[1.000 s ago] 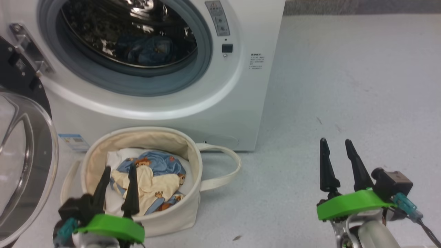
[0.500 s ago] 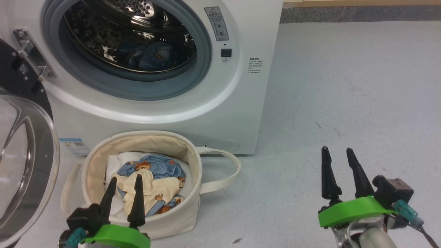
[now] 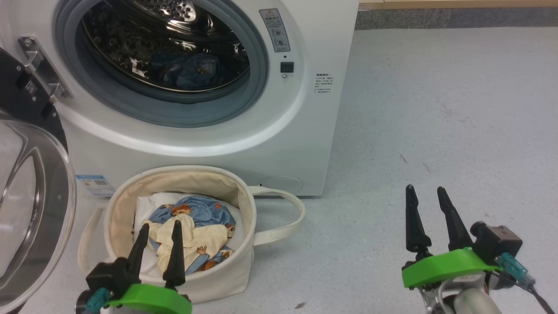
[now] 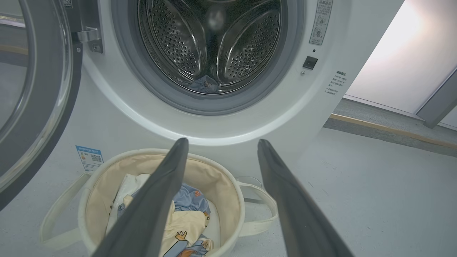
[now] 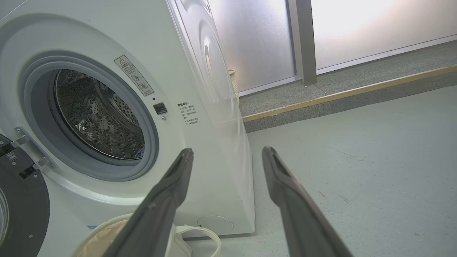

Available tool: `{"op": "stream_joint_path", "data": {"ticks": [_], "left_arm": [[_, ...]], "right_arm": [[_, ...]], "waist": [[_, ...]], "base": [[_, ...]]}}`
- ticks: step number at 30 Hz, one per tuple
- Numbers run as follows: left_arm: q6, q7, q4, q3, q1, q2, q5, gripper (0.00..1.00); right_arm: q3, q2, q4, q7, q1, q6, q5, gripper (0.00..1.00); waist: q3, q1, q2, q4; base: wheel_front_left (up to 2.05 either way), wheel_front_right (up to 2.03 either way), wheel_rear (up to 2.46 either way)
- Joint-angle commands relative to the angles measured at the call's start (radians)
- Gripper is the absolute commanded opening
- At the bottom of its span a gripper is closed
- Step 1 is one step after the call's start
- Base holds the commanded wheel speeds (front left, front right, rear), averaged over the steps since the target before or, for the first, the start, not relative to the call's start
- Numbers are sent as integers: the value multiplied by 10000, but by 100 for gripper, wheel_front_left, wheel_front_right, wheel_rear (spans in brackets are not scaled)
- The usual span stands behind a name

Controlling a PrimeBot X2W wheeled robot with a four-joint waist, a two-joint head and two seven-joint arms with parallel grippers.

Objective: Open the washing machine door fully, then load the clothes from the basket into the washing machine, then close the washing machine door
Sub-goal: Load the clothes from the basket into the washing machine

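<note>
The white washing machine (image 3: 305,109) stands with its drum mouth uncovered; the washing machine door (image 3: 35,209) hangs swung out at the left. A blue garment (image 3: 192,69) lies inside the drum. Below the mouth sits the cream basket (image 3: 244,205), holding the clothes (image 3: 196,231), blue and cream with cartoon figures, on a white liner. My left gripper (image 3: 160,225) hovers open above the basket's near side, empty. My right gripper (image 3: 424,189) is open over bare floor, right of the machine. The left wrist view shows open fingers (image 4: 222,141) above the basket (image 4: 89,178) and clothes (image 4: 189,217).
Grey floor (image 3: 436,109) stretches to the right of the machine. The basket's loop handle (image 3: 287,218) lies out to the right. In the right wrist view, a raised kerb (image 5: 339,96) and frosted glass panels (image 5: 257,39) stand behind the machine (image 5: 200,142).
The head camera tilted slightly, shifting the picture down. My left gripper sits a little nearer the basket's near edge than a second ago. Both grippers stay open.
</note>
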Motion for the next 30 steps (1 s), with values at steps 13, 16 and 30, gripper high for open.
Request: {"op": "stream_joint_path", "data": {"ticks": [13,16,30], "left_arm": [[100,-47,-336,160,-279,168,-133,100],[110,-47,-320,138,-270,168,-180,100],[146,-47,-286,113,-302,168,-203,100]], "right_arm": [[-1,13,-154,-122,-234,0,-1121,100],[33,13,-113,-122,-213,0,-1618,100],[-31,13,-74,-122,-234,0,-1313,100]], "waist": [[-46,0,-1,77],[-67,0,-1,96],[10,0,-1,119]], "base": [[0,0,0],[0,0,0],[0,0,0]]}}
